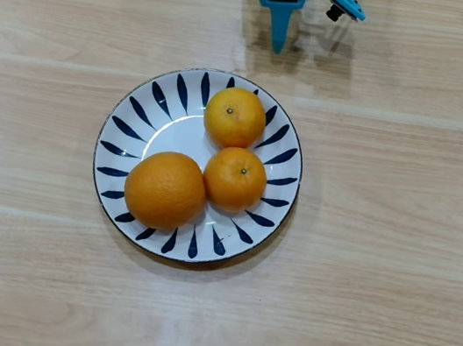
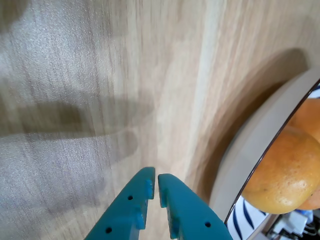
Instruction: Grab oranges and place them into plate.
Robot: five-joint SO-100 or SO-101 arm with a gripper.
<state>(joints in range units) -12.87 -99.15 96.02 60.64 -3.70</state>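
Note:
Three oranges lie together in the white plate (image 1: pixel 146 97) with dark blue rim strokes, at the middle of the overhead view. The largest orange (image 1: pixel 165 190) sits at the lower left, a smaller orange (image 1: pixel 235 178) touches it on the right, and a third orange (image 1: pixel 234 118) lies at the top. My blue gripper (image 1: pixel 277 46) hangs above the bare wood just beyond the plate's top edge, apart from it. In the wrist view the gripper (image 2: pixel 153 181) is shut with nothing in it, and the plate rim (image 2: pixel 255 145) and an orange (image 2: pixel 285 172) show at the right.
The plate rests on a light wooden table (image 1: pixel 391 280), with open wood on every side of it. Some blurred clutter is in view beyond the plate at the wrist view's lower right corner.

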